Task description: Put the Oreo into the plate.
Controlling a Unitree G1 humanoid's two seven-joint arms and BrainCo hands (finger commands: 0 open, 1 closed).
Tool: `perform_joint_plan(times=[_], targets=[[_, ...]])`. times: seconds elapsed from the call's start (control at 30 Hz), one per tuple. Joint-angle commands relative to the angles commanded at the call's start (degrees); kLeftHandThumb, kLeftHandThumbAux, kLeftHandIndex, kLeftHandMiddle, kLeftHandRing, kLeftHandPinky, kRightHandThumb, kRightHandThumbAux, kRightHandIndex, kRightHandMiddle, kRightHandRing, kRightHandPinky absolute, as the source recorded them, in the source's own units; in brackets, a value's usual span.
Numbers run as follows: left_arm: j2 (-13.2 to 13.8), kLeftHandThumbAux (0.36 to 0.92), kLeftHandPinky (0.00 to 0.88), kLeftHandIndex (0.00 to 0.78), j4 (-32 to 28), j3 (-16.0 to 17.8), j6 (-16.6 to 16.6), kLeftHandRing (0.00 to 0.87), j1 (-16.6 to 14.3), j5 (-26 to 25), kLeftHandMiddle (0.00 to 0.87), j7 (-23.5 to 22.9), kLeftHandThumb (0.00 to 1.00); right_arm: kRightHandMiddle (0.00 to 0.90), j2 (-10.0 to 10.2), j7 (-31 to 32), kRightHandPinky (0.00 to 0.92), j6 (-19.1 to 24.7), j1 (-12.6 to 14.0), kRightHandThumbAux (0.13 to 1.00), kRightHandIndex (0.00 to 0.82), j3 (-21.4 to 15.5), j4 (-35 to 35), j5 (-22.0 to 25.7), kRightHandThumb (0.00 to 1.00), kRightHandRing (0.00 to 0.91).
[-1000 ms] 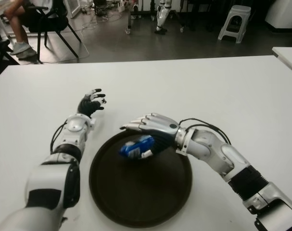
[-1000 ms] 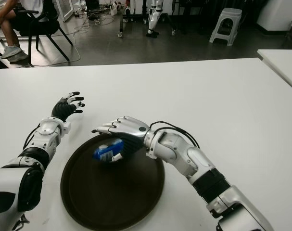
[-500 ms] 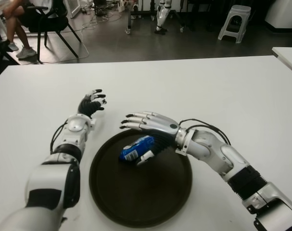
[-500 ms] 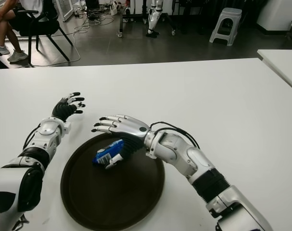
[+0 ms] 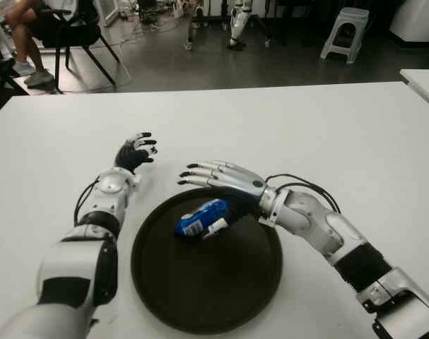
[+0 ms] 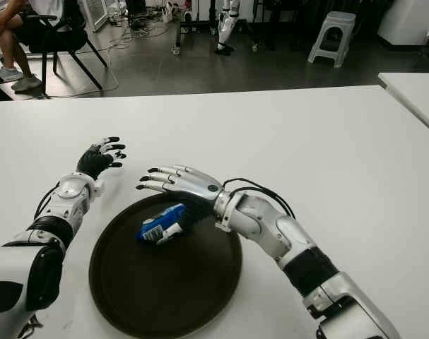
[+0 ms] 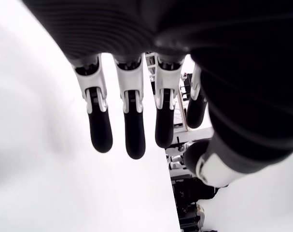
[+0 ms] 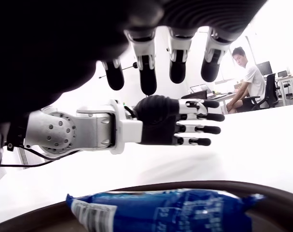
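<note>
- My right hand [image 5: 221, 178] has gone from curled over the Oreo pack [image 5: 201, 217] a second ago to fingers [image 8: 147, 72] straightened and spread above it; nothing is gripped now.
- The same hand has lifted and drawn slightly back toward the far rim of the plate [image 5: 165, 296], so a gap now shows between the fingers and the pack.
- The Oreo pack, previously half covered by my palm, now lies exposed on the plate's dark surface, tilted a little differently than before.
- My thumb appears just beside the pack's near end; whether it touches I cannot tell.
</note>
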Motion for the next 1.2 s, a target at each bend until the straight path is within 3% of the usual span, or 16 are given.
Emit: perform_joint_plan(times=[0.13, 0.3, 0.4, 0.5, 0.67, 0.9, 1.03, 1.2], targets=[[0.0, 0.72, 0.307, 0.215, 0.1, 0.2, -0.2, 0.287, 0.0, -0.1, 0.268, -0.1, 0.0, 0.0, -2.0, -0.3, 0.0, -1.0, -2.8, 0.379, 0.0, -3.5, 5.3, 2.8, 0.0, 0.0], [0.2, 0.708, 0.276, 0.205, 0.2, 0.1, -0.3, 0.267, 0.1, 0.1, 0.251, -0.1, 0.0, 0.005, -0.3, -5.9, 0.039, -2.0, -6.5, 0.455, 0.0, -6.8, 16.9, 5.3, 0.001, 0.007], [0.3, 0.707, 0.278, 0.2, 0.1, 0.1, -0.4, 0.261, 0.1, 0.2, 0.244, -0.1, 0.0, 0.062, 2.1, -13.4, 0.127, -3.5, -9.6, 0.499, 0.005, -9.5, 33.3, 7.7, 0.018, 0.076], [0.3, 0.727, 0.298, 0.191, 0.2, 0.1, -0.3, 0.265, 0.2, 0.2, 0.242, 0.0, 0.0, 0.196, 6.1, -15.1, 0.261, -1.3, -10.0, 0.585, 0.106, -16.9, 45.0, 16.2, 0.066, 0.218], [0.2, 0.739, 0.328, 0.187, 0.3, 0.2, 0.1, 0.283, 0.1, 0.2, 0.25, 0.4, 0.0, 0.289, 9.0, -13.8, 0.356, 3.0, -12.0, 0.646, 0.189, -23.5, 51.4, 23.5, 0.121, 0.311], [0.6, 0.733, 0.334, 0.184, 0.4, 0.6, 0.7, 0.291, -0.2, -0.3, 0.252, -0.7, 0.0, 0.346, 9.0, -7.5, 0.426, 11.6, -15.3, 0.674, 0.239, -33.6, 56.7, 34.0, 0.151, 0.376], [0.6, 0.727, 0.338, 0.18, 0.4, 1.0, 0.5, 0.289, -0.1, -0.5, 0.249, -1.0, 0.0, 0.364, 9.5, -6.0, 0.463, 13.0, -16.1, 0.671, 0.256, -36.8, 57.7, 37.2, 0.129, 0.406], [0.5, 0.715, 0.339, 0.182, 0.4, 1.1, 0.2, 0.289, 0.1, -0.2, 0.249, -1.0, 0.0, 0.346, 9.8, -3.5, 0.444, 13.9, -16.5, 0.651, 0.247, -39.4, 58.0, 39.7, 0.104, 0.392]])
